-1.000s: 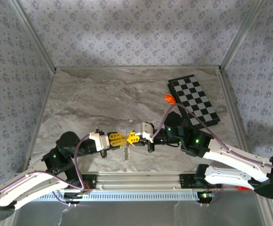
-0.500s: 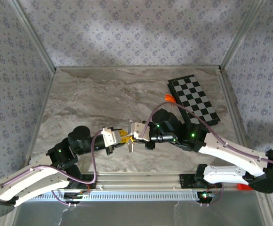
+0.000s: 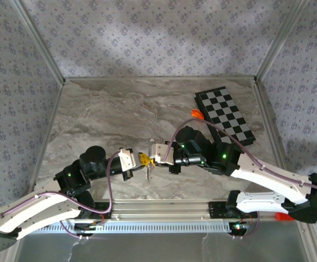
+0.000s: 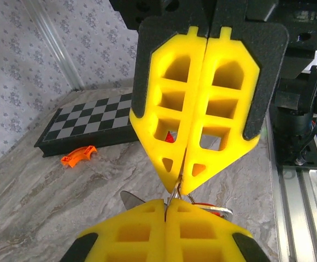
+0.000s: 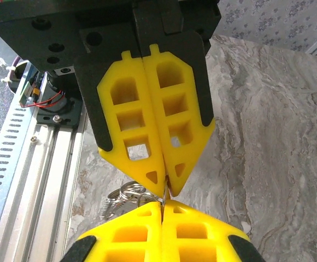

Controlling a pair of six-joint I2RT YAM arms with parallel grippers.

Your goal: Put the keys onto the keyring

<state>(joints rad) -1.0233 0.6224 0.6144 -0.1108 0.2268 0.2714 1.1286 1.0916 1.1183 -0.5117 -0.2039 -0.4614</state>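
Rail (image 3: 164, 208) of the arm mount lies on the near side of both jaws. The left gripper (image 3: 145, 159) and right gripper (image 3: 150, 158) meet tip to tip above the front of the bench (image 3: 120, 109).

Left jaws: pressed together, with a thin sliver of silver metal entering their tips. Right jaws: likewise pressed together, a fine wire loop running up into their points. Judgement: both pinch the keyring (image 5: 123, 195). Its coiled turns bunch just beside the meeting point, on the rail side in the right wrist view. Which strand each pair grips cannot be told.

The keys (image 3: 148, 173) hang directly under the touching tips. The long axis runs away from the jaws toward the rail in the overhead view. A grey blade and a red tag show to either side beneath the tips in the left wrist view. The keys hang clear of the bench. Neither arm is nearer; both are at the work.

Judgement: the coming move turns on the ring's split lying exactly between the opposed tips, so any spreading must act across that line.

Beyond the right jaws, well apart, lies an orange curved piece (image 3: 197, 114). A chessboard (image 3: 227, 117) sits just beside it, farther out.
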